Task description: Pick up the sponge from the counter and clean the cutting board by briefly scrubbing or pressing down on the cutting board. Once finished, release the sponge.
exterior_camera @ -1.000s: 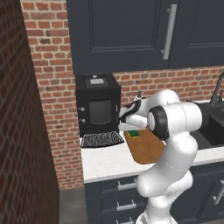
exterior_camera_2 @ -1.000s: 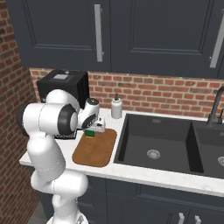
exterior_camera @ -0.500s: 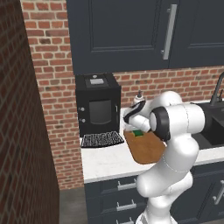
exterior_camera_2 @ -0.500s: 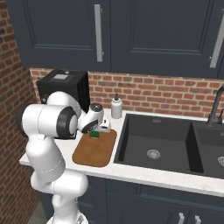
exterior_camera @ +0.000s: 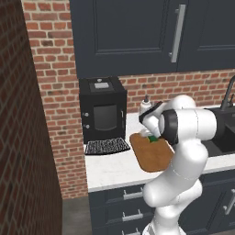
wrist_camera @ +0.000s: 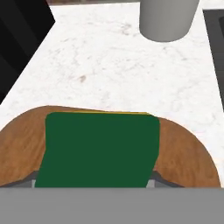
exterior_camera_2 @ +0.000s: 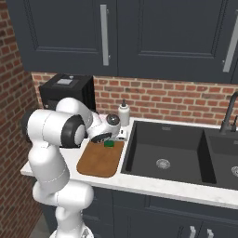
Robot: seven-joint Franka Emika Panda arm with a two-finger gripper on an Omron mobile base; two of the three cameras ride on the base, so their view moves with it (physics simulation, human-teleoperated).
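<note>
The sponge [wrist_camera: 98,151], dark green on top with a thin yellow edge, sits between my fingers over the far edge of the brown cutting board [wrist_camera: 188,151]. My gripper [wrist_camera: 94,181] is shut on it. From the right base view the sponge [exterior_camera_2: 109,144] is at the board's [exterior_camera_2: 98,162] far right corner, under the gripper [exterior_camera_2: 108,139]. In the left base view the arm hides most of the sponge [exterior_camera: 151,138], which is at the back of the board [exterior_camera: 151,158]. Whether the sponge touches the board I cannot tell.
A white soap bottle [exterior_camera_2: 123,114] stands just behind the board. A black coffee machine [exterior_camera: 103,110] with a black ribbed mat [exterior_camera: 107,146] in front is to the left. The dark sink [exterior_camera_2: 167,153] and faucet [exterior_camera_2: 230,114] lie to the right.
My gripper has carried the sponge a short way to the right along the board's far edge, toward the sink. The board and the bottle have not moved.
</note>
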